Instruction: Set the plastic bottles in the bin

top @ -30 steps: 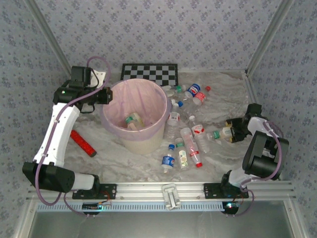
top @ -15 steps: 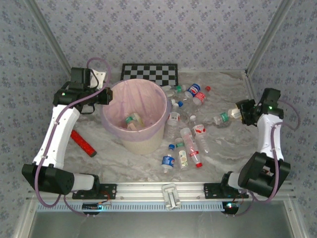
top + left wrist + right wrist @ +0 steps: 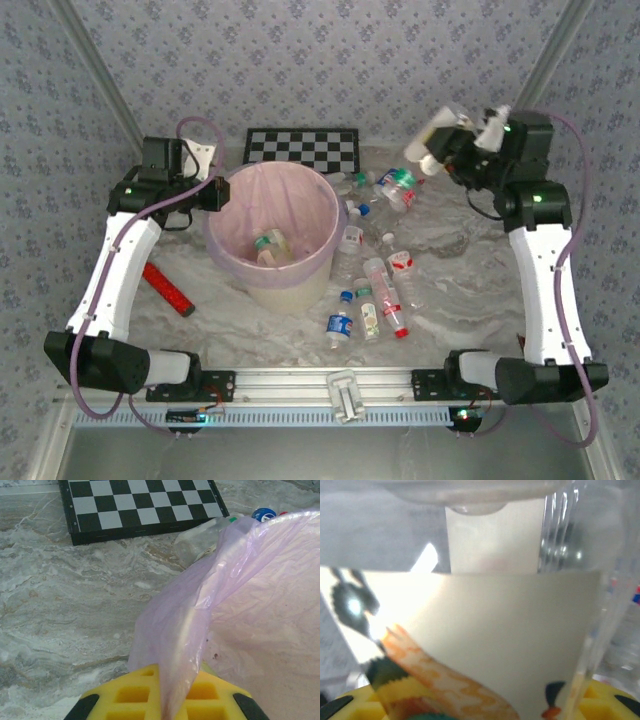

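Note:
The bin (image 3: 327,250), a cream bucket lined with a pink bag, stands left of centre with a green-capped bottle (image 3: 266,243) inside. My left gripper (image 3: 215,193) is at its left rim, shut on the bag-covered edge. In the left wrist view the fold of bag (image 3: 200,620) runs between the yellow fingers (image 3: 125,695). My right gripper (image 3: 455,152) is raised at the back right, shut on a clear plastic bottle (image 3: 436,138) held in the air. That bottle's pale label (image 3: 510,640) sits close against the right wrist camera. Several plastic bottles (image 3: 378,292) lie on the table right of the bin.
A checkerboard (image 3: 302,146) lies flat behind the bin. A flat red bar (image 3: 167,288) lies on the table left of the bin, under the left arm. More bottles (image 3: 396,186) cluster at the back near the raised right gripper. Wallpapered walls enclose the table.
The right gripper closed on a bottle at the table's right side and lifted it up and back toward the far right. The left arm has stayed at the bin's rim.

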